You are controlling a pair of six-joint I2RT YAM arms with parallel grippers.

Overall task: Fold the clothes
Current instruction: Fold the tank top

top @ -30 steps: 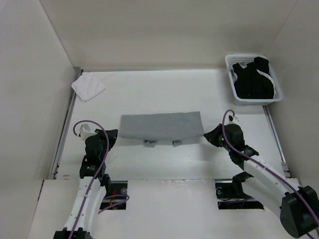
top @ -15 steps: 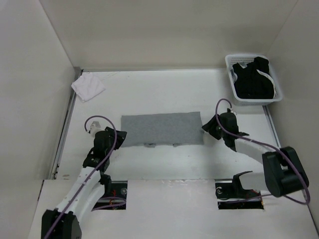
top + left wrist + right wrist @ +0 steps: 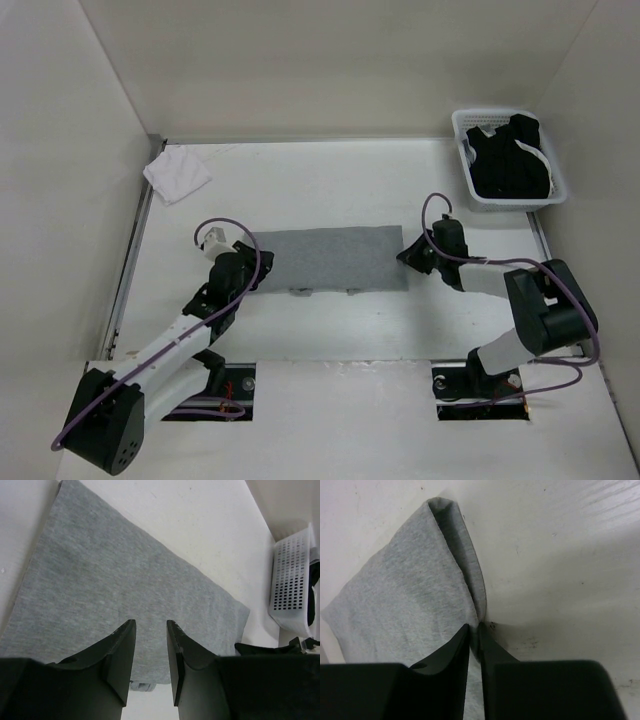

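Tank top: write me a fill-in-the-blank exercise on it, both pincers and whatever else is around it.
1. The right pincer is closed on the edge of the ____ tank top.
2. The left pincer hovers over the tank top with its jaws ____, holding nothing.
3. The basket at the far right holds a ____ garment.
4. The small cloth at the far left is ____.

Missing words: grey; open; black; white.
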